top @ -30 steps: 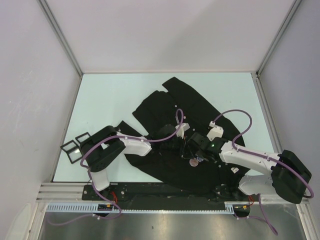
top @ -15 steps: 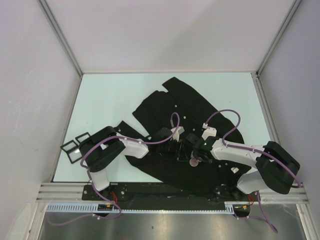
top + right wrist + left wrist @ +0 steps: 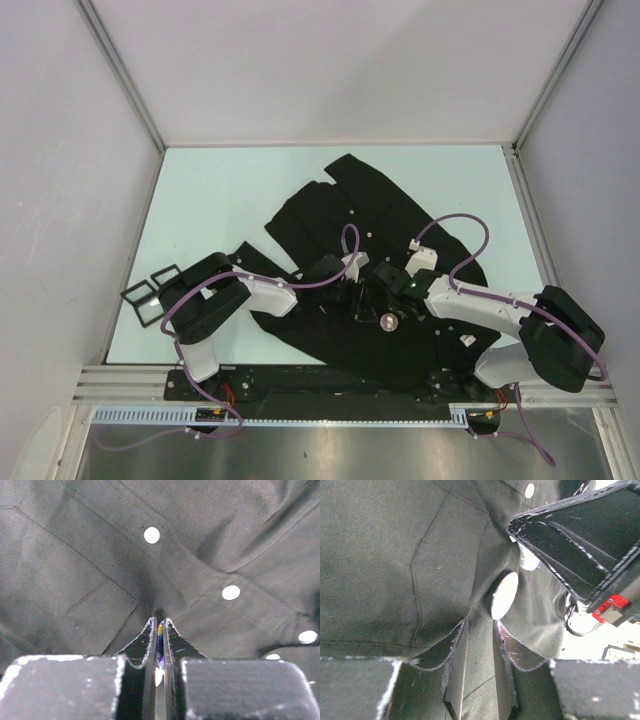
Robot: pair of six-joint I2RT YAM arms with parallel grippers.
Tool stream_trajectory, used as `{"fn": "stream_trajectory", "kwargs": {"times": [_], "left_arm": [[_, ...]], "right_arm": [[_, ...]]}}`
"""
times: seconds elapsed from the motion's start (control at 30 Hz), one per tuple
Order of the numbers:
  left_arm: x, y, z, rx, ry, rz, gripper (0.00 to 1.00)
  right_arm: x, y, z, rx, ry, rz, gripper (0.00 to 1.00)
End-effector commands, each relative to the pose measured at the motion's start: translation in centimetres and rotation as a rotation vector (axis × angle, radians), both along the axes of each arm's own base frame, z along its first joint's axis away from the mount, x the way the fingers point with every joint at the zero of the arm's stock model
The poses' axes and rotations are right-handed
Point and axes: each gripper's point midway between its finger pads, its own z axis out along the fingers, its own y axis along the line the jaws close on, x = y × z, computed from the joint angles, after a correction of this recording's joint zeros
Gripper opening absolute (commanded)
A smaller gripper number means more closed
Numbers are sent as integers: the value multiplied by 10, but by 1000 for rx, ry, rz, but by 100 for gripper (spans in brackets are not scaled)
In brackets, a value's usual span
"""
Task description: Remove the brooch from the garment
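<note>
The black garment lies crumpled across the table, with small white buttons along its placket. The brooch is a small round disc on the shirt's near part. In the left wrist view it shows edge-on as a pale disc. My right gripper is shut on a thin blue-and-yellow thing near the brooch, with its tips against the cloth. My left gripper is just left of the brooch and holds its fingers slightly apart over the shirt.
Two black square frames lie at the table's left edge. A small white piece sits on the shirt near the right arm. The right gripper's black finger crosses the left wrist view. White walls enclose the table.
My right arm has shifted slightly left, and its gripper is still close to the brooch. The left arm and the shirt have hardly moved.
</note>
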Motion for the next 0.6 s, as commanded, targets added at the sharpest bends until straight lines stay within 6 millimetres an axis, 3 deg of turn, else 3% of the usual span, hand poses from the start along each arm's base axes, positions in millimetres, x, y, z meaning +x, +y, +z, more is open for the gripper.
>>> {"fn": "stream_trajectory", "kwargs": {"times": [0.0,0.3,0.43,0.57], "left_arm": [[7,-10,31,-83,-42,-3,31],[8,-26,47,-132,-27,-36,31],[8,-35,53,-158,-11,-60,31],[7,-40,52,-159,-7,-75,31]], "right_arm": [[5,7,9,57,-51,-24,1],[-2,-2,7,135,-100,-32,0],[-9,-11,9,156,-119,-15,17],[-14,-14,14,202,-138,10,26]]}}
